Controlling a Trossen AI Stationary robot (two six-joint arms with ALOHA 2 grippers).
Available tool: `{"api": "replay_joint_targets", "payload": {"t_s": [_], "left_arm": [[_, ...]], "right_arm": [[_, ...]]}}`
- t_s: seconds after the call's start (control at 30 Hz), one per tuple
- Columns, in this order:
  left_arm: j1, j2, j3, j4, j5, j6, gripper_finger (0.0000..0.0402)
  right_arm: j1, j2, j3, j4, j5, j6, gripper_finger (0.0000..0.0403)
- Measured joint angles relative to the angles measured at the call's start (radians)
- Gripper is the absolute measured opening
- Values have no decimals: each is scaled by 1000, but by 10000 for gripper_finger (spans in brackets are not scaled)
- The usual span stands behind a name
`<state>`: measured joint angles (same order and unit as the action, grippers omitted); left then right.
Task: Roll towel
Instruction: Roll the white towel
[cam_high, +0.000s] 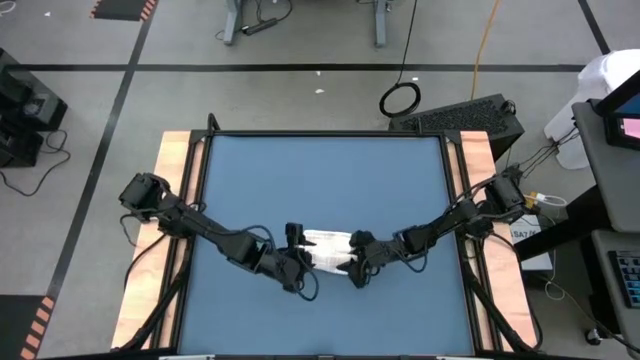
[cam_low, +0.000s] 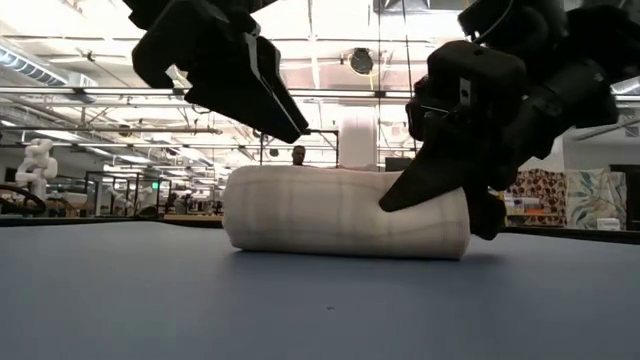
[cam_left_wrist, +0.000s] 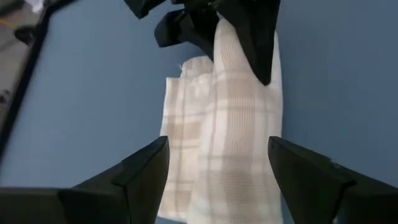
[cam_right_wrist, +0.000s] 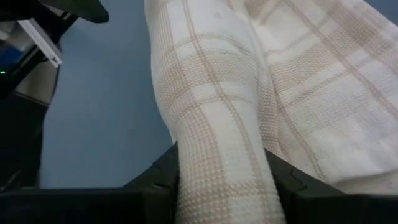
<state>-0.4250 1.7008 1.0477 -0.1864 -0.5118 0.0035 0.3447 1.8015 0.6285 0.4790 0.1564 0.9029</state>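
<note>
At lower centre of the high view, the right tool (cam_high: 357, 268) grips the soft, light towel (cam_high: 328, 250) roll's end; left tool (cam_high: 297, 262) released, straddling it.

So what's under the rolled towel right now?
Only the blue table shows beneath the towel. The right gripper covers one end, so what lies under there is hidden.

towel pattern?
The towel is white with a fine beige plaid; the right wrist view shows it best.
</note>
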Motion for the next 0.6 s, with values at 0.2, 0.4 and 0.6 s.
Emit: {"api": "replay_joint_targets", "payload": {"t_s": [0.2, 0.4, 0.6], "left_arm": [[-2, 28, -21, 44, 92, -59, 277], [-16, 112, -29, 59, 61, -38, 277], [-29, 137, -29, 91, 21, 28, 277]], "right_arm": [[-33, 1, -1, 23, -66, 24, 125], [-37, 1, -1, 24, -74, 62, 125], [-38, 1, -1, 24, -82, 64, 125]]}}
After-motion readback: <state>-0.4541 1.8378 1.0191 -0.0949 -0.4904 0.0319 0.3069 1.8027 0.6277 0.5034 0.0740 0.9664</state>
